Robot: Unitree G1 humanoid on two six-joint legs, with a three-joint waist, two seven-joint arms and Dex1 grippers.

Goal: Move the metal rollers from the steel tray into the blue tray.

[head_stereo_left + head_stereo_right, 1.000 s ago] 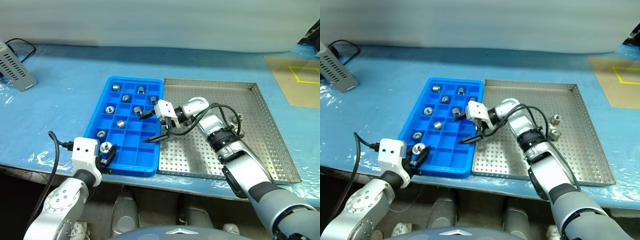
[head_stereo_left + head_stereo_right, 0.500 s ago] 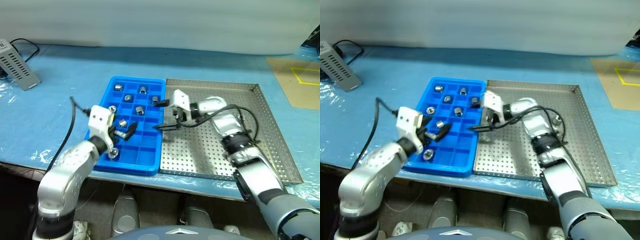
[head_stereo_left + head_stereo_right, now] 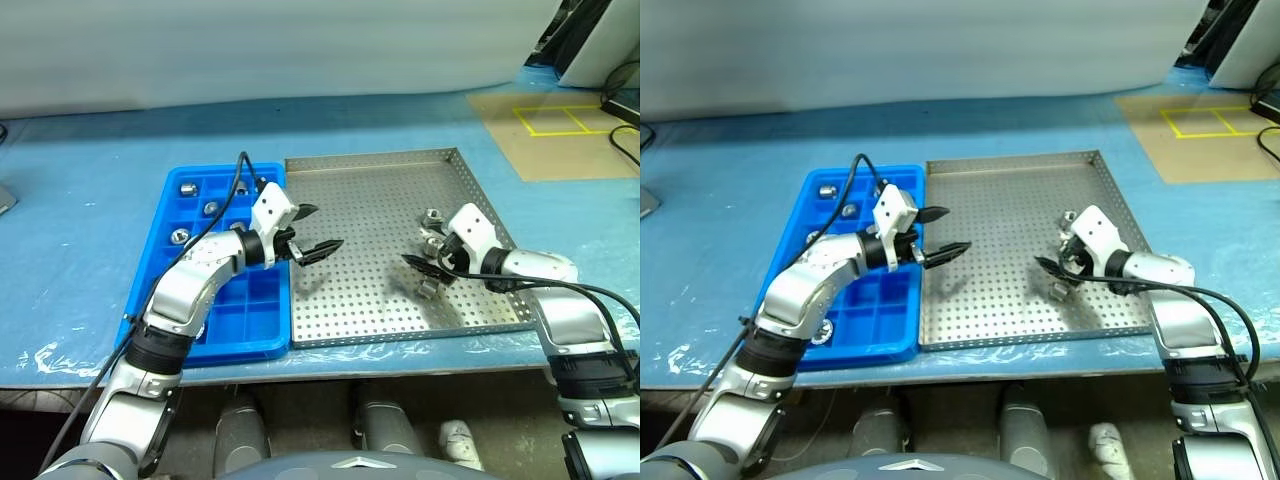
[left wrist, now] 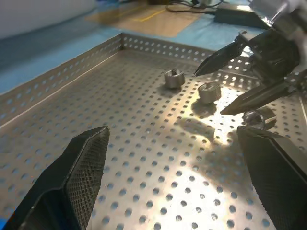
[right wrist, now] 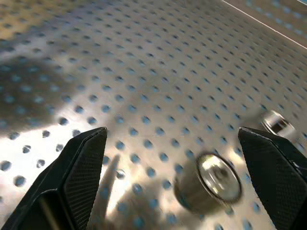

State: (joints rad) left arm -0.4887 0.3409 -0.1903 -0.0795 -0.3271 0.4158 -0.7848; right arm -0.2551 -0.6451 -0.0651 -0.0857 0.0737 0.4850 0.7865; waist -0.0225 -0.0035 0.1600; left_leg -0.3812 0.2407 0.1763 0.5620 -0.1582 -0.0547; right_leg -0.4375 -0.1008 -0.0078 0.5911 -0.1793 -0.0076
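Moved: left gripper [image 3: 312, 228] came off the near-left corner of the blue tray [image 3: 262, 312] and let go of the roller it carried; right gripper [image 3: 424, 249] swung from the tray seam over to the right side of the steel tray [image 3: 375, 215].
Left gripper: fingers spread wide, nothing between them, hanging over the steel tray's left edge, pointing right.
Right gripper: fingers spread wide, empty, just above the rollers [image 4: 209, 91] on the steel tray, pointing left.
Rollers on steel tray: 3 visible in the left wrist view, loose on the perforated floor, right half, mid depth. 1 lies just beside the right gripper's lower finger [image 4: 261, 93], another sits in front of its fingertips.
Right wrist view: 1 roller [image 5: 211, 180] standing upright between the 2 fingers, hollow end showing; 2nd one [image 5: 277, 122] blurred beyond it.
Rollers in blue tray: 3 visible in the far-left compartments, e.g. [image 3: 186, 187]; others may be hidden behind the left arm, cannot tell.
Trays: blue tray left, steel tray right, long edges touching, both on a blue table cover [image 3: 90, 170].
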